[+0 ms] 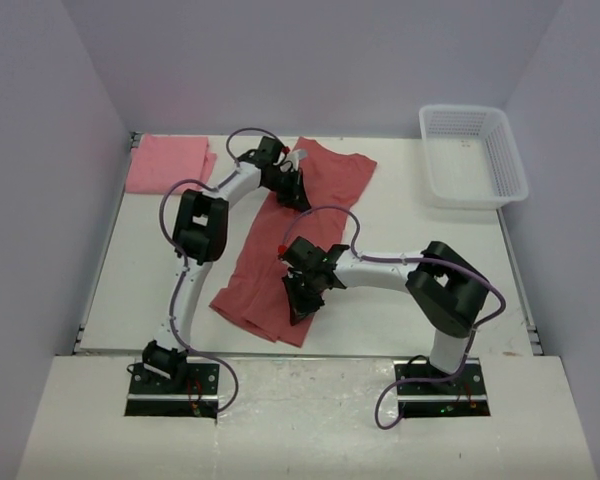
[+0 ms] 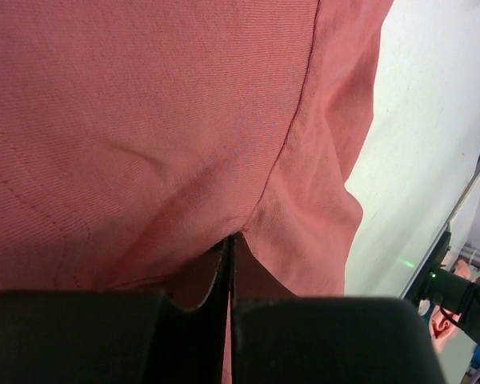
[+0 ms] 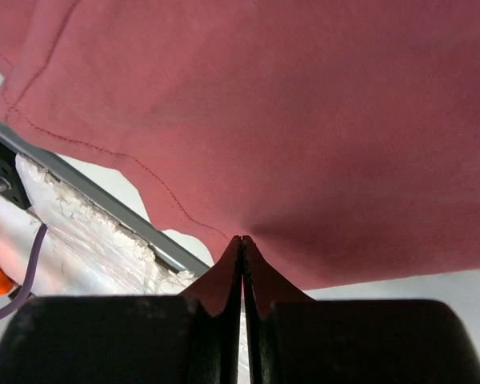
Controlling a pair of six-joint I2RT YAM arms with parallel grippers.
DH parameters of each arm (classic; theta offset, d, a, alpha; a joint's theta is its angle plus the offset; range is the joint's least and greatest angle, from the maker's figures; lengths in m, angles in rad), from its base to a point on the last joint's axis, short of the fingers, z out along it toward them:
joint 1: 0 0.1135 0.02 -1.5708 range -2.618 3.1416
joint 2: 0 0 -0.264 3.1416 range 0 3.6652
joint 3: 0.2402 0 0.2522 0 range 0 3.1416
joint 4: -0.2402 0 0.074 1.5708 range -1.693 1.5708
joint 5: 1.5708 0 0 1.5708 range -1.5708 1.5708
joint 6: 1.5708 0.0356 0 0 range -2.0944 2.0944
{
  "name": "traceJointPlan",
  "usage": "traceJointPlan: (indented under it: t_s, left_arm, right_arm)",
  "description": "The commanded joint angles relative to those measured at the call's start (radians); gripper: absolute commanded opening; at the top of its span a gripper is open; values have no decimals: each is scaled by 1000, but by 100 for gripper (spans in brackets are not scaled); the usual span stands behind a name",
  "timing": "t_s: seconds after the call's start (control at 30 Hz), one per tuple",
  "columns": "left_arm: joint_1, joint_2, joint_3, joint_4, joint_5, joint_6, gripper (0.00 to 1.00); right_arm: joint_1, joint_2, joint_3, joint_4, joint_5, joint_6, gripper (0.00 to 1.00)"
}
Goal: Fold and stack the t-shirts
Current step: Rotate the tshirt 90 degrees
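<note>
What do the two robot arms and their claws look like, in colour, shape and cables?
Both arms have white tubular links with bulky black joint housings: the left arm and the right arm. A thin purple cable loops along each. Each stands on a black base plate. The left claw and right claw are black and taper to a point.

Item: brick-red t-shirt (image 3: 304, 120) — most of the frame is filled by it, and its stitched edge is traced from upper left down to bottom centre. Right gripper (image 3: 242, 248) — the black fingers are pressed together, with that edge pinched at their tips. White table (image 3: 432, 284) is seen at lower right. At left, a grey metal rail (image 3: 144, 236) is laid diagonally; a purple cable (image 3: 34, 248) is seen below it.
</note>
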Motion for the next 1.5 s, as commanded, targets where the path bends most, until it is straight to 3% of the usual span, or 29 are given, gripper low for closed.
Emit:
traceJointPlan:
  t_s: [0.0, 0.2, 0.47, 0.7, 1.0, 1.17, 1.47]
  left_arm:
    - [42, 14, -22, 31, -31, -4, 0]
    - [93, -39, -106, 37, -105, -37, 0]
    - [139, -253, -418, 125, -305, -162, 0]
    - [168, -339, -487, 106, -385, -182, 0]
    - [165, -369, -525, 137, -304, -158, 0]
    - [151, -297, -450, 146, -160, -142, 0]
    - [73, -198, -341, 143, -101, -127, 0]
  right_arm:
    - [3, 13, 19, 22, 14, 54, 0]
    - [-2, 50, 17, 5, 45, 112, 0]
    - [-63, 14, -49, -26, 117, 183, 0]
    - [-126, -24, -130, -32, 158, 198, 0]
    - [-152, -90, -196, -11, 145, 169, 0]
    - [-126, -144, -247, 37, 88, 210, 0]
    - [-34, -191, -267, 60, 75, 278, 0]
